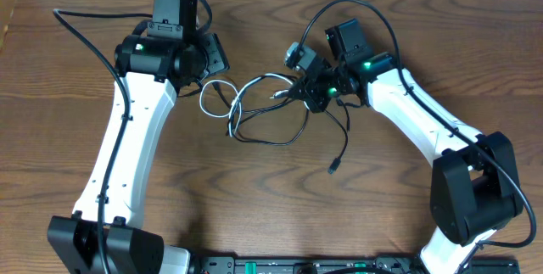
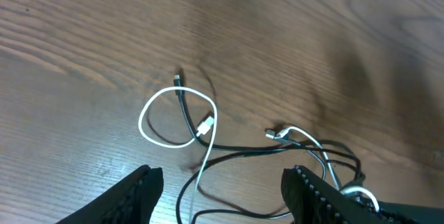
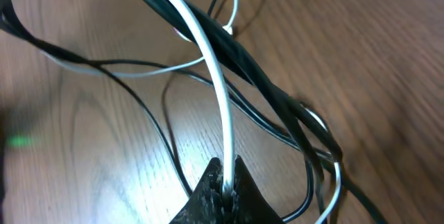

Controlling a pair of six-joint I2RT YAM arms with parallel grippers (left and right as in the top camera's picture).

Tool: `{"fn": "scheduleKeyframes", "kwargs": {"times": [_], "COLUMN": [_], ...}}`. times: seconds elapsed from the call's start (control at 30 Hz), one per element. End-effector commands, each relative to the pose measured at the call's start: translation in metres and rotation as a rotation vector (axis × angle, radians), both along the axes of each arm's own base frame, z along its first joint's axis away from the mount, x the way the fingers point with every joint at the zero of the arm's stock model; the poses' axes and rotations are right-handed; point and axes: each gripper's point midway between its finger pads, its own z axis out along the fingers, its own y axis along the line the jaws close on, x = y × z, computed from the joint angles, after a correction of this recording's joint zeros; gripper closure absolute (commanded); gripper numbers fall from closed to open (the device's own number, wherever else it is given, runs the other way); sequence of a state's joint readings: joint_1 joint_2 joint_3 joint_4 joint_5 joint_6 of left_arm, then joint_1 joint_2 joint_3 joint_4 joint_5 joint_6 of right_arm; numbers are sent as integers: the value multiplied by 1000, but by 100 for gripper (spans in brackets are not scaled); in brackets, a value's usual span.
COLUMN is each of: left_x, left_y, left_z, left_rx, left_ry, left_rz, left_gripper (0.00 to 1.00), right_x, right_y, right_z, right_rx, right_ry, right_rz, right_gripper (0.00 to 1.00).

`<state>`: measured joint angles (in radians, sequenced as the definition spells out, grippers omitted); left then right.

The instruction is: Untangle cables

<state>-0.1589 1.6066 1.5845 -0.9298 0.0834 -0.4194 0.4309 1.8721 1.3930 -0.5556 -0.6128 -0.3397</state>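
Note:
A thin white cable (image 1: 242, 96) and a thin black cable (image 1: 284, 134) lie tangled in loops at the middle of the table. My right gripper (image 1: 316, 94) is at the tangle's right end; in the right wrist view it (image 3: 225, 175) is shut on the white cable (image 3: 208, 57), with the black cable (image 3: 257, 78) crossing beside it. My left gripper (image 1: 212, 62) is open, above and left of the tangle. In the left wrist view its fingers (image 2: 222, 193) straddle the near strands; a white loop (image 2: 166, 116) with a plug and a black plug end (image 2: 179, 80) lie ahead.
A black cable end (image 1: 335, 168) trails toward the front right of the tangle. Thicker black arm cables (image 1: 85, 19) arc over the table at the back left and back centre. The wood table (image 1: 254, 206) extends around the tangle.

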Motion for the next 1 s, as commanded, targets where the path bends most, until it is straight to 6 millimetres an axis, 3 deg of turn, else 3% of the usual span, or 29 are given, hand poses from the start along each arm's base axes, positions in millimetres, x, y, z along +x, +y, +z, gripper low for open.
{"fn": "scheduleKeyframes", "kwargs": {"times": [0.0,0.27,0.37,0.47,0.73,0.97], "left_x": [2,9,11,14,30,28], "left_y": [1,-1,-7,-21,-67,-92], "left_z": [14,18,21,27,65,87], "left_rx": [-9,21,20,-9,-164,-284], "left_ry": [-40,-81,-100,-141,-340,-423], "left_rz": [3,-56,-120,-223,-462,-577], "left_gripper": [39,39,38,38,38,38], "right_x": [14,40,43,42,49,67], "right_y": [7,4,1,1,-9,-45], "right_z": [61,236,268,279,273,266], "right_rx": [82,314,358,373,363,363], "right_ry": [-63,-315,-357,-376,-329,-250], "right_rz": [-75,-215,-251,-251,-323,-450], "right_gripper": [99,99,99,99,99,99]}}
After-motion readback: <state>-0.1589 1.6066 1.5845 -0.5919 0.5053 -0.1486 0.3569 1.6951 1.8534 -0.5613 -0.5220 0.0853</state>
